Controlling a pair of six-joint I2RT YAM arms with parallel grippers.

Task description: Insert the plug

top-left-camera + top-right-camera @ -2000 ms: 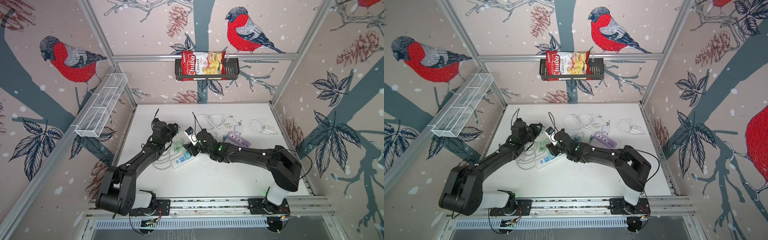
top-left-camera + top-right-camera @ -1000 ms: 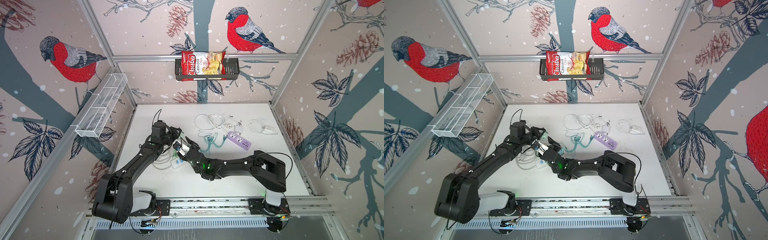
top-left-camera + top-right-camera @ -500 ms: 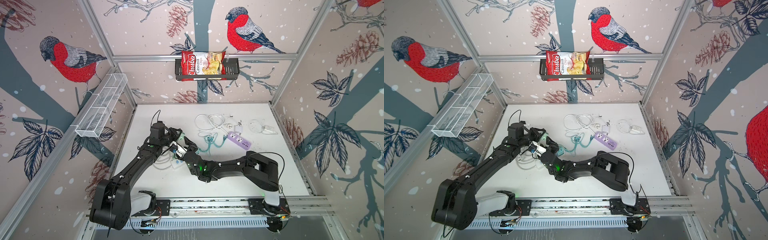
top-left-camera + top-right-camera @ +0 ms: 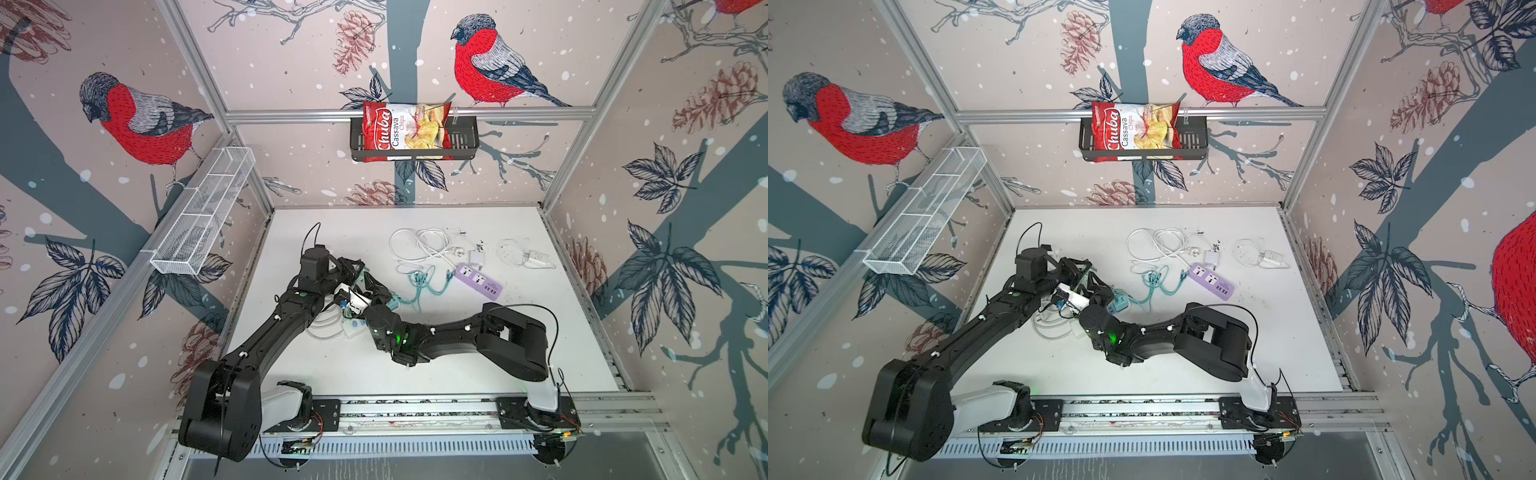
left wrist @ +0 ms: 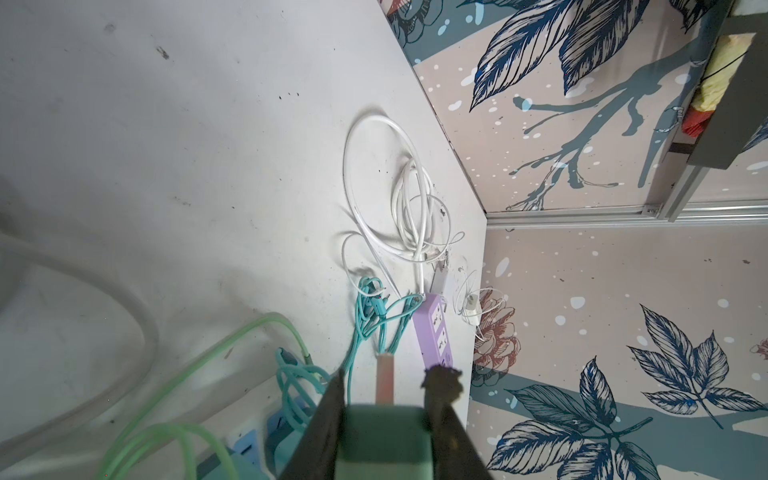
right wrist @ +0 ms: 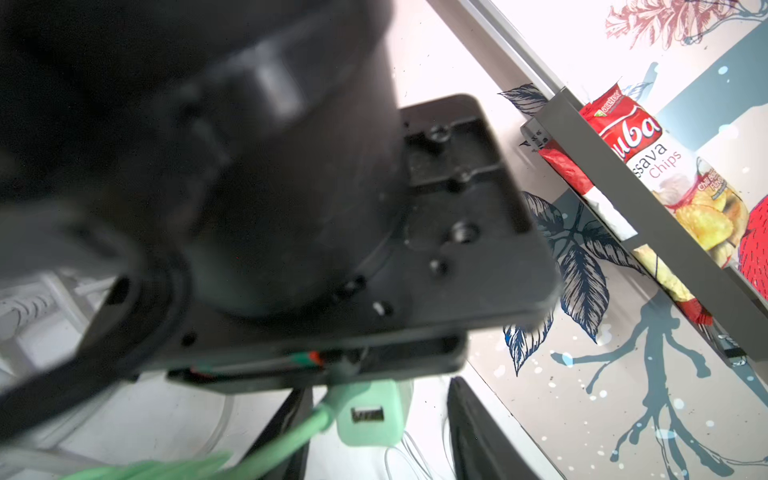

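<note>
Green plug (image 5: pixel 382 440) sits bottom centre of the left wrist frame, clamped between the left gripper (image 5: pixel 390 378) fingers (image 5: pixel 328 415). One pin (image 5: pixel 384 374) pokes out ahead of it. A green cable (image 5: pixel 187 374) loops off to the lower left.

Right wrist frame, bottom centre: same plug, USB port facing the camera, between the right gripper (image 6: pixel 376 411) jaws. Those stand partly open with a gap on the right side, so no hold there. The left arm's wrist fills the upper left of that frame, blurred.

In both top views the two grippers meet left of centre on the table (image 4: pixel 457 374). They're over the white-and-blue power strip (image 4: pixel 353 328) and a coil of white cord (image 4: pixel 324 328). The plug is mostly hidden between them.

Further out, right of the grippers: teal cable (image 4: pixel 419 286), then purple power strip (image 4: pixel 478 280), white cable bundle (image 4: pixel 419 245) above them. Chips bag (image 4: pixel 405 131) sits in the black basket (image 4: pixel 465 137) on the back wall, top centre.
</note>
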